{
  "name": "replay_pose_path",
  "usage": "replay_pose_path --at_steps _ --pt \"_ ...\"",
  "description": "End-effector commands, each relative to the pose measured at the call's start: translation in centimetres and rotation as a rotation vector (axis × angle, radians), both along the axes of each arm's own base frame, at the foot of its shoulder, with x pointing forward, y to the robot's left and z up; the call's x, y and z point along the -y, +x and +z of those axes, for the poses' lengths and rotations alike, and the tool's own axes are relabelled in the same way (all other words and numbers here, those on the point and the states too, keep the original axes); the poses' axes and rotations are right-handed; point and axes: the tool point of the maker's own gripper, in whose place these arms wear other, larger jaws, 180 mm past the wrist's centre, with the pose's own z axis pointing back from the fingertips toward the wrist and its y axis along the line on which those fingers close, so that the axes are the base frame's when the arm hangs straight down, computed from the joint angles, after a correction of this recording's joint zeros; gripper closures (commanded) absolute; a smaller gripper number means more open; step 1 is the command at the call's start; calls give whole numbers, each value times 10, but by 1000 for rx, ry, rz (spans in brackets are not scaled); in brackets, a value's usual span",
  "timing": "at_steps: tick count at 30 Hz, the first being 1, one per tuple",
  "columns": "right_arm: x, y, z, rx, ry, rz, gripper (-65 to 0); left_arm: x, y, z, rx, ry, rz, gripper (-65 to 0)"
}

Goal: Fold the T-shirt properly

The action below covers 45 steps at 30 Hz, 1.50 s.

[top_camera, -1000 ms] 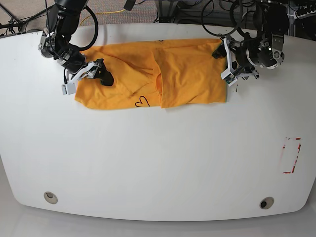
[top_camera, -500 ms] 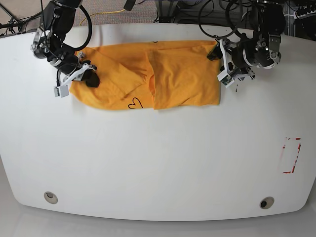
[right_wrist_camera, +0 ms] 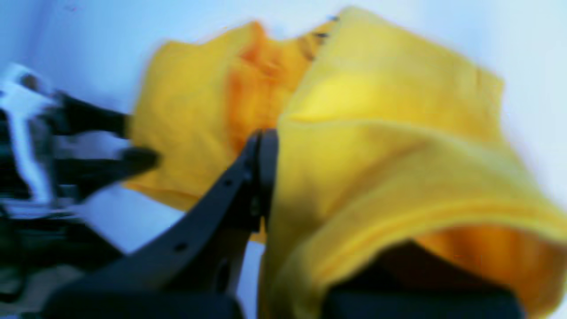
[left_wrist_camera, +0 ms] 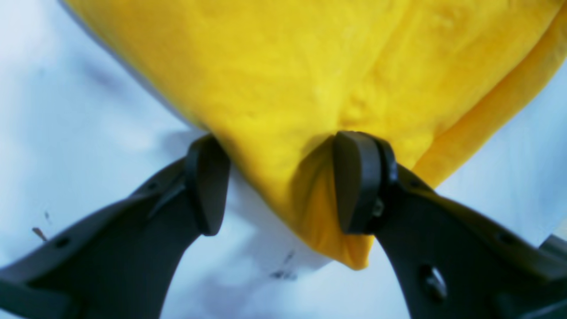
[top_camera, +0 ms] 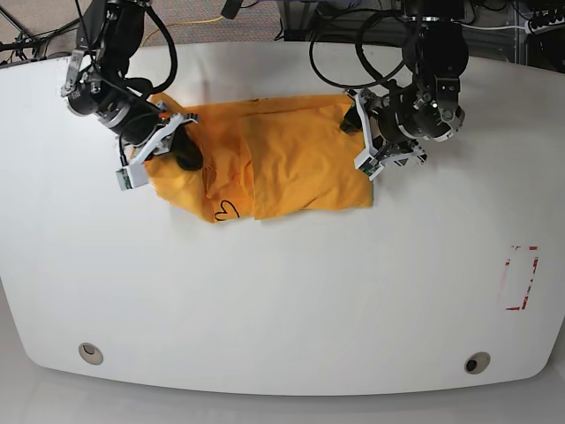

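The orange-yellow T-shirt (top_camera: 291,150) lies bunched at the back middle of the white table (top_camera: 265,291), with a black heart outline (top_camera: 226,210) at its front edge. My right gripper (top_camera: 181,152), on the base view's left, is shut on the shirt's left edge. In the blurred right wrist view (right_wrist_camera: 277,177) fabric (right_wrist_camera: 398,146) drapes over one finger. My left gripper (top_camera: 364,146) is at the shirt's right edge. In the left wrist view (left_wrist_camera: 283,186) its jaws stand wide apart with a shirt corner (left_wrist_camera: 310,88) lying between them, one finger (left_wrist_camera: 359,181) touching the cloth.
A red-outlined rectangle (top_camera: 521,278) is marked on the table at the right. Two round holes (top_camera: 90,353) (top_camera: 477,363) sit near the front edge. Cables and equipment stand behind the table's back edge.
Both grippers moved inward. The shirt's right edge slid left with the left gripper, and its left edge moved right with the right gripper, so the shirt is narrower and more bunched.
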Motion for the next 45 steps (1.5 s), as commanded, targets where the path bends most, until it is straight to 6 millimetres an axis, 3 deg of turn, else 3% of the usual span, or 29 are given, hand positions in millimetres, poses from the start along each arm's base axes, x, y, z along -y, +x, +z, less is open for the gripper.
replay_pose_path --at_steps 1,9,16,20,23,27,30,33,35,38,42,45 --pt "-19 7 20 55 80 24 0 2 -4 -3 -20 8 0 -338" --pt "-82 16 48 110 285 112 0 15 -9 -4 -25 1 -43 -338" --pt "-136 24 24 31 277 227 -8 8 -10 -5 -27 20 -46 -338" --pt "-153 24 23 35 238 284 -111 7 -10 -4 -24 22 -47 -336" --pt "-162 24 19 40 165 322 -277 8 -9 -3 -21 16 -45 -279" --pt "-170 25 17 65 113 344 -419 8 -3 8 18 15 -44 -250" --pt "-179 24 16 89 63 378 -461 9 6 27 85 15 -46 -250" --pt "-191 20 19 103 45 423 -458 9 8 39 124 17 -46 -250" --pt "-199 21 34 155 40 454 -458 -4 10 44 140 27 0 -243" --pt "-201 21 37 169 35 468 -458 -31 10 43 136 49 84 -243" --pt "-204 18 38 173 36 477 -458 -93 9 44 136 100 271 -161" --pt "-219 9 39 178 40 531 -458 -135 3 47 137 135 402 -115"
